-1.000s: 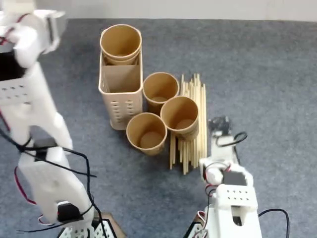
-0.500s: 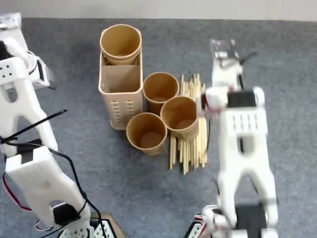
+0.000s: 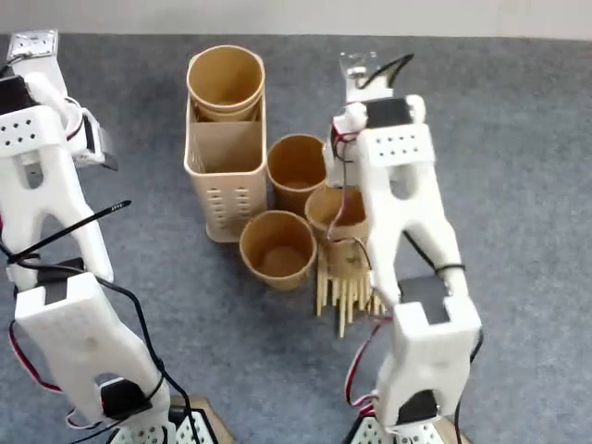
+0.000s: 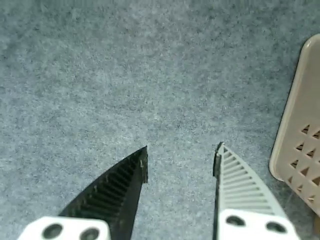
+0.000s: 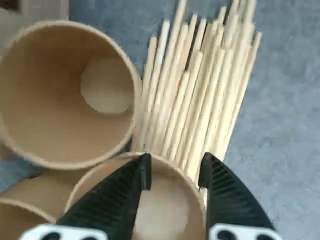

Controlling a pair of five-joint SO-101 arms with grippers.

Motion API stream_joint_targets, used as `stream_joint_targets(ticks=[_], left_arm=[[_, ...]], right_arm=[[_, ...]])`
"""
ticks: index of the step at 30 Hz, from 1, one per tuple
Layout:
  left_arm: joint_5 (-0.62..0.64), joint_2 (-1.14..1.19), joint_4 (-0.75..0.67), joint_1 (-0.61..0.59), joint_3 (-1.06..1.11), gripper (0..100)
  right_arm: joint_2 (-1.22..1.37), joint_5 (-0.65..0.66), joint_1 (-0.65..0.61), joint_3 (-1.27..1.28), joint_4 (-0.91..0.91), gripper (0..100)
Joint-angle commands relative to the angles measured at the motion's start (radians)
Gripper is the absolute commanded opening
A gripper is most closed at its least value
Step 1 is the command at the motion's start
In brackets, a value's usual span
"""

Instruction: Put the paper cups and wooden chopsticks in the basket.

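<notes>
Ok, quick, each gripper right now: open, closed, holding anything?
Left gripper: open, empty, over carpet beside the basket.
Right gripper: open, empty, at the rim of a paper cup.

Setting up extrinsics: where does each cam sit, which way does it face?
High view: fixed above the table, facing down on basket, cups, chopsticks; left arm and right arm show.
Left wrist view: on the left wrist, facing down at table and basket wall; open left claw shows.
Right wrist view: on the right wrist, facing down at cups and chopsticks; open right claw shows.
Shared: high and left see the basket; high and right, cups and chopsticks.
</notes>
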Motion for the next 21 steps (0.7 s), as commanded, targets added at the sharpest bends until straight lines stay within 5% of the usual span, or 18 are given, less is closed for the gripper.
stream_joint_targets(ticks=[1, 21], left_arm=[[0.003, -0.008, -0.017, -0.004, -0.004, 23], [0.003, -0.007, -0.037, -0.002, -0.002, 23]], right_arm=[[0.03, 0.026, 0.044, -0.036, -0.004, 12.8], [-0.338, 0.048, -0.01, 0.012, 0.205, 9.8]])
